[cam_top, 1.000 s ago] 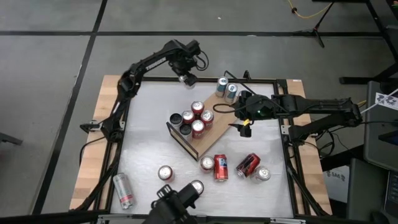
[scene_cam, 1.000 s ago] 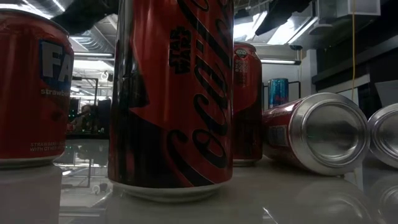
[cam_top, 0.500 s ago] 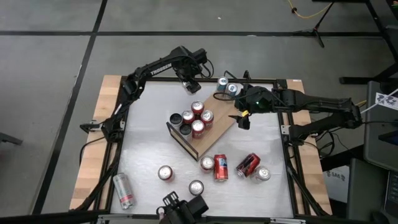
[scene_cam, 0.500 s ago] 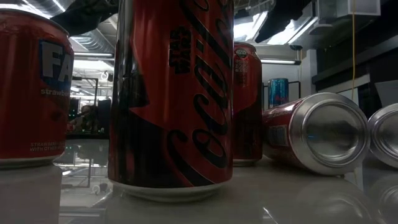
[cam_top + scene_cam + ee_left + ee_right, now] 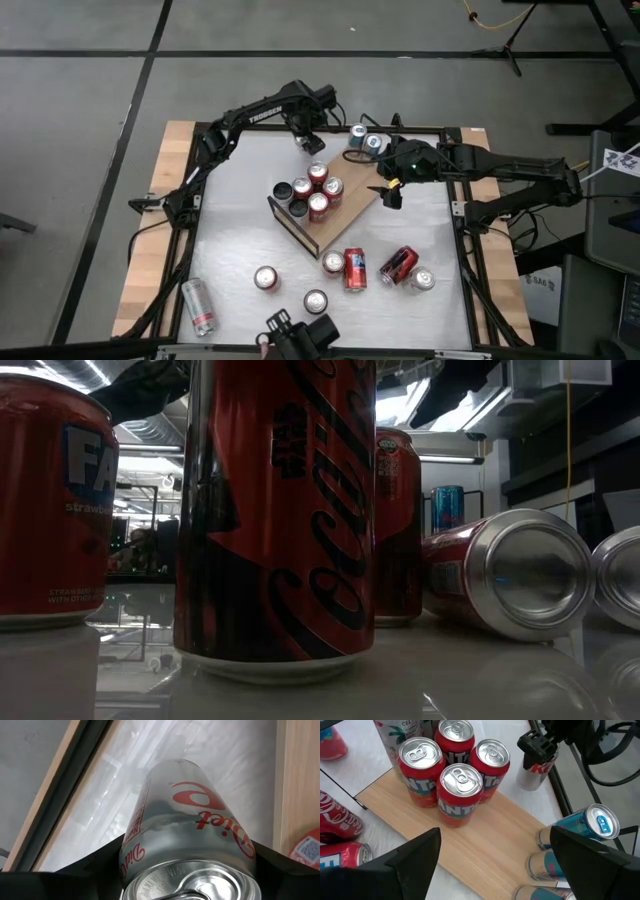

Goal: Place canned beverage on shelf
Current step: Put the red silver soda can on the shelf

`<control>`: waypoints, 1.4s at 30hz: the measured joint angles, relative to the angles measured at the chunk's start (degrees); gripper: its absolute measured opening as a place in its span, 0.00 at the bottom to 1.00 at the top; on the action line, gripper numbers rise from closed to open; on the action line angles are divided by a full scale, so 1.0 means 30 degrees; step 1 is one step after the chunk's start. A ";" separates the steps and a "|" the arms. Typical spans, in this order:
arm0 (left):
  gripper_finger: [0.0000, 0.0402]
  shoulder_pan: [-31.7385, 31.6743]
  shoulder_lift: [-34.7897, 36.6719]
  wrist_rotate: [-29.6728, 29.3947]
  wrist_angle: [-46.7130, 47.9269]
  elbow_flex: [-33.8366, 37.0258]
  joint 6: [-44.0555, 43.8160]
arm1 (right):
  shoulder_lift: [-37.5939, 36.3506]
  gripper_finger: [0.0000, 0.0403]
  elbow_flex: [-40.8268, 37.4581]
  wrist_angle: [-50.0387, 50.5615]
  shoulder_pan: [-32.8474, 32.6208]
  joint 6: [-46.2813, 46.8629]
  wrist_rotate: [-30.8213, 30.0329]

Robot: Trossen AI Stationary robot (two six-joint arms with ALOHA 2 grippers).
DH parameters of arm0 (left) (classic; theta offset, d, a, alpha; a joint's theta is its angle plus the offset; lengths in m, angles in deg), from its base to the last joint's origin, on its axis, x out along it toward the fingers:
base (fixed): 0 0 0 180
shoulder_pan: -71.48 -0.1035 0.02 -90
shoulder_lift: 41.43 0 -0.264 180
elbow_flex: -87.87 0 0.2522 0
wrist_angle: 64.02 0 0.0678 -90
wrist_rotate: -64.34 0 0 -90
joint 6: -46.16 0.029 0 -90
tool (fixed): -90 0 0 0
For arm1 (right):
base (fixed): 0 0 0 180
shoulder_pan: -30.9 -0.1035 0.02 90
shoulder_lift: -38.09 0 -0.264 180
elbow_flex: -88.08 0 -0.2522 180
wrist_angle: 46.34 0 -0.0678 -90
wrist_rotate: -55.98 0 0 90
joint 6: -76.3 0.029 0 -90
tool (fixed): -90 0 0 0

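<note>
Silver and red, a Diet Coke can (image 5: 187, 835) sat between the fingers of the left gripper (image 5: 311, 141), which we held closed on its sides. In the high view this gripper was at the far side of the counter (image 5: 240, 215), just beyond the far corner of the shelf (image 5: 352, 196). In the right wrist view we saw the same can (image 5: 536, 770) standing upright on the white counter under the dark gripper (image 5: 540, 745), close beside the edge of the wooden board (image 5: 485, 845).

Our right gripper (image 5: 390, 190) hung over the right end of the shelf with its fingers (image 5: 410, 857) spread wide and holding nothing. The shelf was a light wooden board lying at an angle in the middle of the counter. Four red cans (image 5: 455, 770) stood together on it, and dark cans (image 5: 290, 195) stood next to them at the left end. Blue cans (image 5: 365, 140) were at the far edge of the counter, near the right arm. More red cans (image 5: 375, 268) stood or lay on the near part of the counter, and one silver can (image 5: 198, 305) lay at the near left corner.
</note>
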 joint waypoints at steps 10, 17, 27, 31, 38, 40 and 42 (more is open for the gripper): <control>0.72 0.0158 0.0000 0.0295 -0.0656 0.0004 0.0080 | 0.0005 0.90 0.0000 0.0000 0.0000 0.0000 0.0000; 0.76 0.0238 0.0000 0.0233 -0.0720 0.0007 0.0073 | 0.0007 0.90 0.0000 0.0000 0.0000 0.0000 0.0000; 0.77 0.0393 0.0000 0.0144 0.0419 0.0007 -0.0015 | 0.0004 0.90 0.0000 0.0122 0.0000 0.0000 0.0001; 0.77 0.0529 0.0000 0.0148 0.0408 0.0007 -0.0022 | 0.0007 0.90 0.0000 0.0193 0.0000 0.0000 0.0000; 0.77 0.0639 0.0000 0.0146 0.0350 0.0015 -0.0031 | 0.0002 0.90 0.0000 0.0189 0.0000 0.0000 0.0000; 0.77 0.0639 0.0000 0.0146 0.0350 0.0015 -0.0036 | 0.0007 0.90 0.0000 0.0185 0.0000 0.0000 0.0004; 0.77 0.0632 0.0000 0.0146 0.0350 0.0015 -0.0029 | 0.0007 0.90 0.0000 0.0182 0.0000 0.0000 0.0000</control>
